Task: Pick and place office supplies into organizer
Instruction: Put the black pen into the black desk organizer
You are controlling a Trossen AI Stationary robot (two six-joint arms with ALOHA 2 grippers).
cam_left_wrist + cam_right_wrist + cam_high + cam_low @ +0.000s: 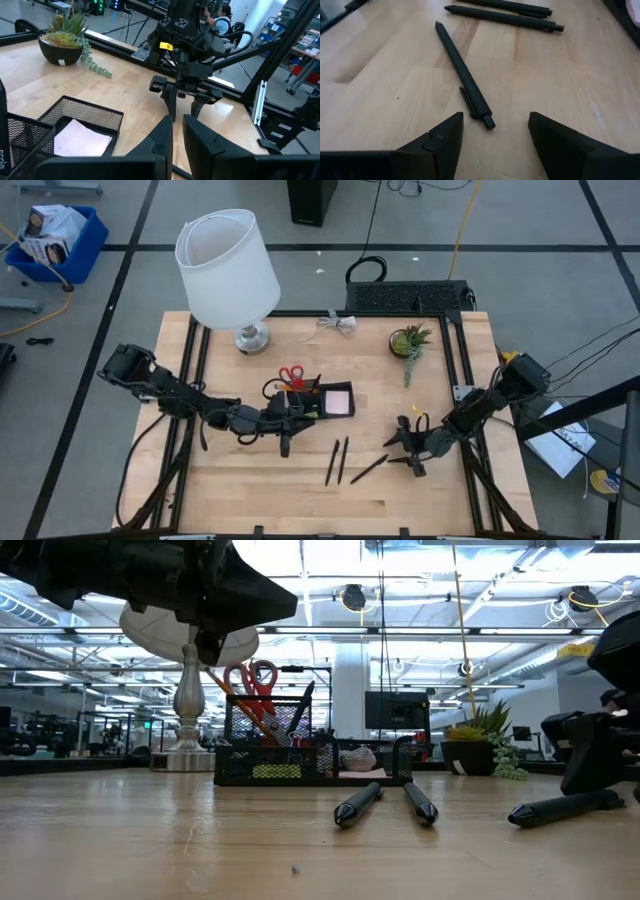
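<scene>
From above, the left gripper [285,442], nearly shut and empty, is seen beside the organizer [318,401]. In the right wrist view, the right gripper [492,135] is spread wide over a black pen [463,75]. A skewed closure might roll it away.

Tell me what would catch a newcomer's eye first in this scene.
The tall white-shaded lamp at the table's far left dominates. Near the middle sits the black mesh organizer, with red-handled scissors standing in it and a pink sticky-note pad inside. Three slim black pens lie loose in front, the open right end effector poised over one.
</scene>
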